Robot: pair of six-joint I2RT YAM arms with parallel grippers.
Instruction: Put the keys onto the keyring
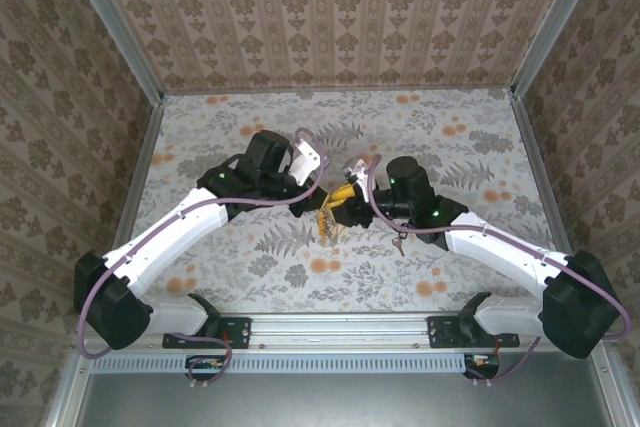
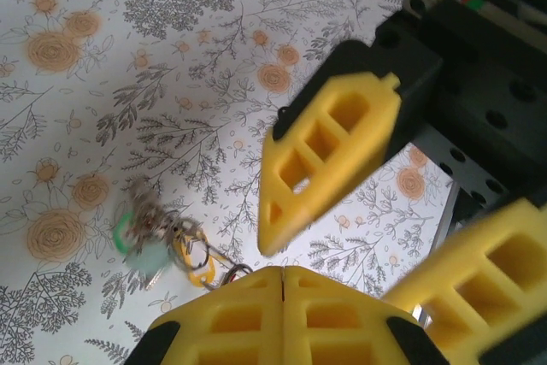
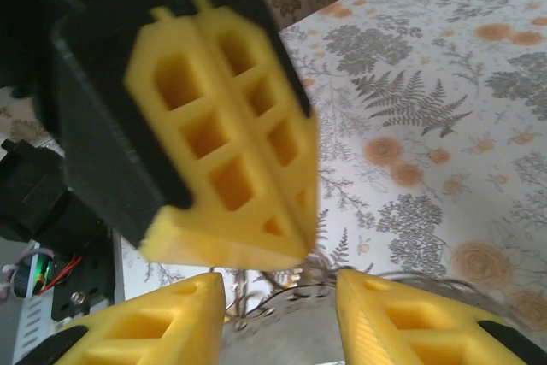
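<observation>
our left gripper [image 2: 283, 274] is pressed together, pinching the keyring [image 2: 231, 273] with its keys [image 2: 158, 241] dangling; our right gripper [image 3: 280, 286] is spread just beside it.

The fingers [image 3: 214, 126] of the left gripper [image 3: 297, 248] and right gripper [image 3: 280, 281] were matt yellow plastic set in matt black housings, the keyring [image 2: 184, 241] gleamed like bare metal, the table [image 1: 450, 147] wore a matt floral-printed covering, and the white arm shells [image 1: 170, 232] looked smooth, slightly glossy plastic.
</observation>
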